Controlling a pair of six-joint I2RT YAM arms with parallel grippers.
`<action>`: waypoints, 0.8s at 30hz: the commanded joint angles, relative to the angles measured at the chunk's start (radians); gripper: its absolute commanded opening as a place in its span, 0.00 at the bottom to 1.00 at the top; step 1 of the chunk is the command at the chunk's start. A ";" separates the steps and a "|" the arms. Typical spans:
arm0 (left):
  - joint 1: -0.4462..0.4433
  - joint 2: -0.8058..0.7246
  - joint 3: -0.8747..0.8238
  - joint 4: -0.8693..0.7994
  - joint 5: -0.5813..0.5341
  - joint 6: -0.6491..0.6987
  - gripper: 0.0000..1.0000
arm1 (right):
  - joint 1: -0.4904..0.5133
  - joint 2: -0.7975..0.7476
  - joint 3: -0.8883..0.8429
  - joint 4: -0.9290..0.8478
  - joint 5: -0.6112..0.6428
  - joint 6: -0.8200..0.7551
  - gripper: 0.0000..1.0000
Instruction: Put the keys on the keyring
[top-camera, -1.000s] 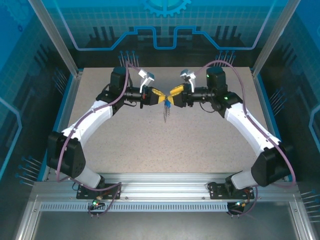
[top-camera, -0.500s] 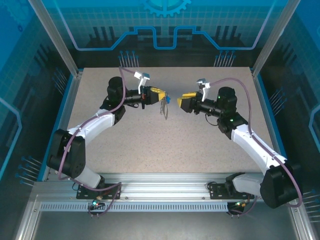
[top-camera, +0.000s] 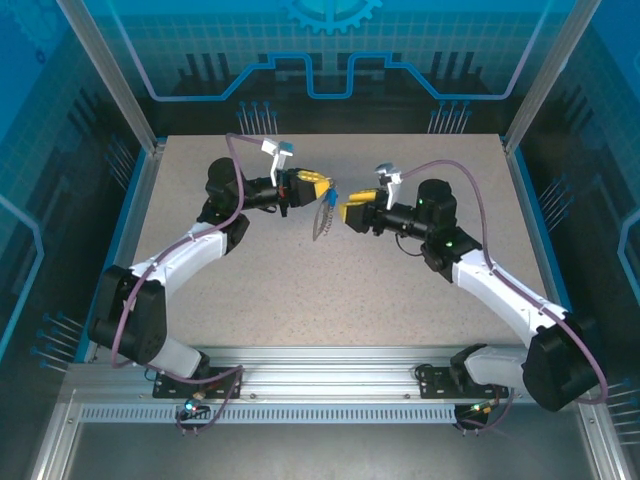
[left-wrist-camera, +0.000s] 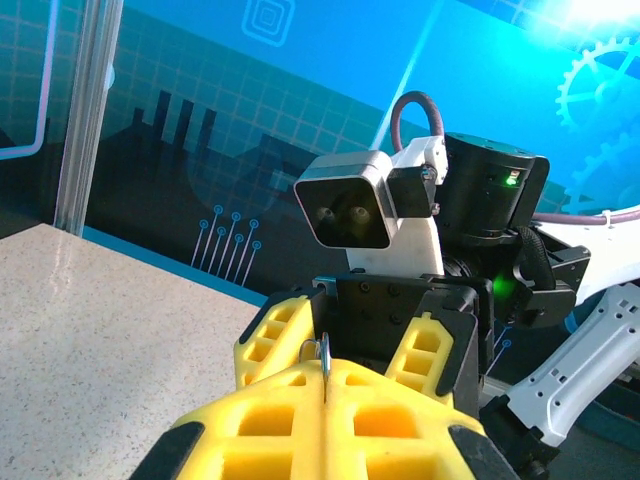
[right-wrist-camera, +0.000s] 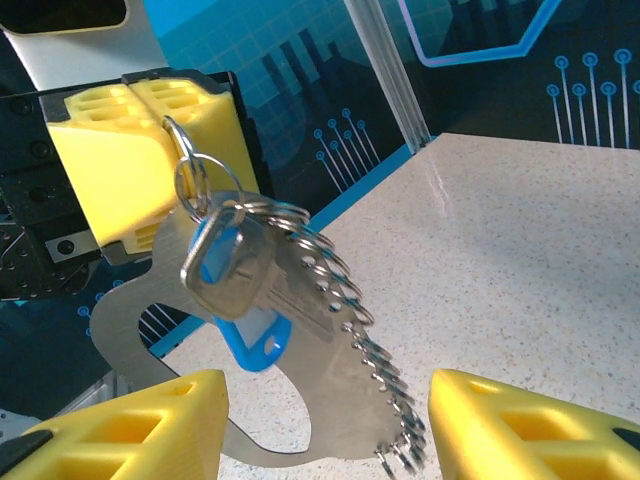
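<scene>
In the overhead view the left tool (top-camera: 318, 185) sits left of centre in the upper half of the frame, raised over the speckled tabletop (top-camera: 300, 290). Its yellow fingers (left-wrist-camera: 290, 400) are pressed together on a thin silver ring (right-wrist-camera: 186, 152), which the left wrist view shows edge-on in the seam between them. From that ring the keyring (top-camera: 320, 222) hangs free of the tabletop, just right of the left tool. In the right wrist view its flat grey oval loop (right-wrist-camera: 140, 315) lies behind the rest, and its short silver chain (right-wrist-camera: 352, 335) trails toward the lower right. The key (right-wrist-camera: 232, 275), silver with a blue tag behind it, hangs in the same cluster of rings near the frame's centre. Right of centre in the overhead view, the right tool (top-camera: 349, 212) faces the keyring from just beside it. Its yellow fingers (right-wrist-camera: 140, 425) are spread wide, grasping nothing, with the loop's lower edge hanging beyond them.
</scene>
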 joint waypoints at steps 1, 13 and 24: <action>-0.009 -0.033 -0.019 0.051 -0.012 -0.010 0.00 | 0.026 0.004 0.057 0.000 0.024 -0.049 0.57; -0.011 -0.044 -0.025 0.038 -0.012 0.002 0.00 | 0.050 0.098 0.150 -0.024 0.012 -0.078 0.52; -0.011 -0.058 -0.033 0.035 -0.018 0.006 0.00 | 0.066 0.100 0.118 -0.024 -0.010 -0.087 0.21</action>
